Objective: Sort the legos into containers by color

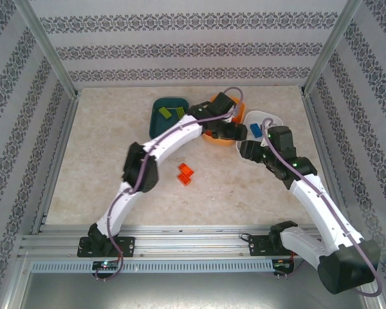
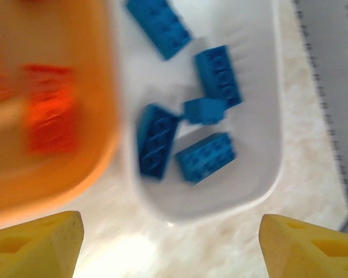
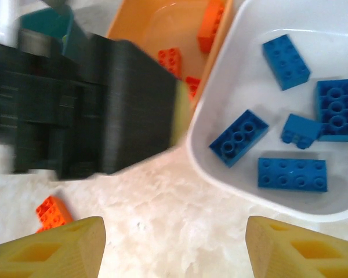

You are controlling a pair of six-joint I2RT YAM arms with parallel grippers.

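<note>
Two orange-red bricks [image 1: 186, 174] lie loose on the table, well to the near-left of the white tray [image 1: 270, 118]. The right gripper [image 3: 174, 249] hovers at that tray's near edge, jaws apart and empty. The left gripper [image 2: 174, 246] hangs just left of the tray, jaws also wide with nothing between them. Five blue bricks [image 3: 291, 174] sit inside. With both arms crowded here, a careless swing could knock the wrists together or shove the tray. The orange tray [image 3: 133, 23], just left of it, is blurred and partly covered, so its brick count is hard to make out, perhaps four.
</note>
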